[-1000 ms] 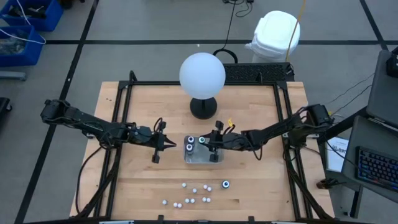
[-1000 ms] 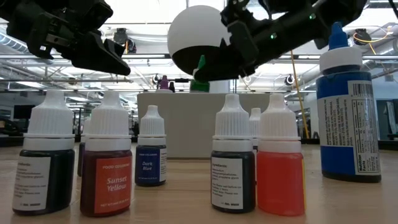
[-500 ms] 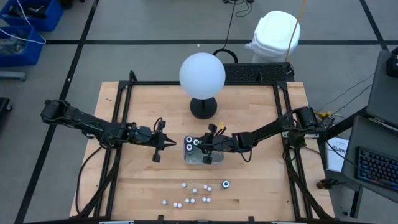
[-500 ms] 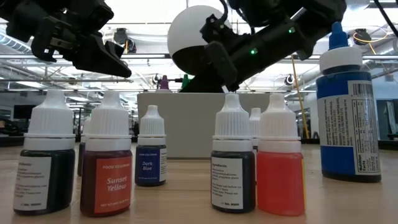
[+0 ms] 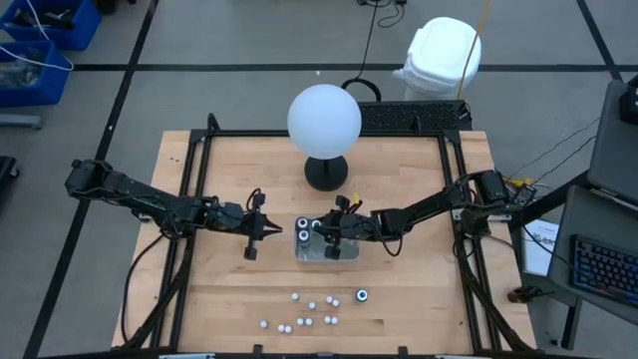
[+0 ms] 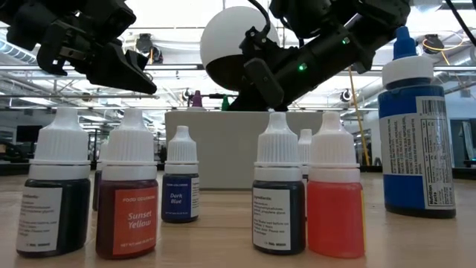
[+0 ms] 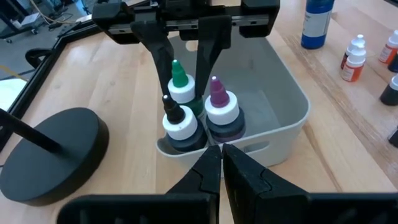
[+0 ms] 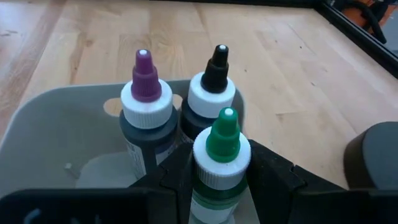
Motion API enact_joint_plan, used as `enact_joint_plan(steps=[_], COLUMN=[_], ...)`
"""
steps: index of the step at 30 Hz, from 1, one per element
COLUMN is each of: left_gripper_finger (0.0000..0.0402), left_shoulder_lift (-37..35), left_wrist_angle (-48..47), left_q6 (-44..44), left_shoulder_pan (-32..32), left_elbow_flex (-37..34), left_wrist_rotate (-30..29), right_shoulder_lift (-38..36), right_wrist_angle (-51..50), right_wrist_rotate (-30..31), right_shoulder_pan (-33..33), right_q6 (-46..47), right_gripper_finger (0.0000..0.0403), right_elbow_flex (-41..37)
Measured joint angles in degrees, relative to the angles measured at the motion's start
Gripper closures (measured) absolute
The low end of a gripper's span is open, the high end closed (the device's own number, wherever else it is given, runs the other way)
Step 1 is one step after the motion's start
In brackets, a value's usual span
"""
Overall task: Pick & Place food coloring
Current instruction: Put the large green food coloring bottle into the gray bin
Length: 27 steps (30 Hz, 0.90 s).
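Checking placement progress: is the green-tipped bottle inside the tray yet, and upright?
Inside, upright: the green-tipped bottle stands within the tray walls, right hand gripping it.

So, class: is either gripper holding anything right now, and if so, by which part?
The right gripper holds the green-tipped bottle by its white collar, inside the tray. The left gripper is shut and empty.

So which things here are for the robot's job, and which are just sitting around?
For the job:
- green-tipped bottle, gripped by the right hand over the tray
- purple-tipped bottle and black-tipped bottle in the tray
- small bottles on the table

Just sitting around:
- white globe lamp
- left hand, waiting
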Motion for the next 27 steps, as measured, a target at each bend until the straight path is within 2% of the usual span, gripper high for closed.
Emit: enact_joint_plan(steps=[9,27], left_gripper_finger=[0.0376,0.0376], left_shoulder_lift=[0.00,0.00], left_wrist_angle=[0.08,0.13], left_q6=[0.48,0.50], left_shoulder_pan=[0.00,0.00], left_elbow_flex=[0.00,0.00], left_wrist_rotate=[-0.02,-0.02], right_shoulder_lift=[-0.09,0.09], right_wrist_angle=[0.13,1.15], right_wrist_rotate=[0.34,0.30], right_shoulder_pan=[-0.09,-0.66], right_q6=[0.74,1.21], right_gripper_finger=[0.0276,0.0187], right_elbow_flex=[-0.55,-0.72])
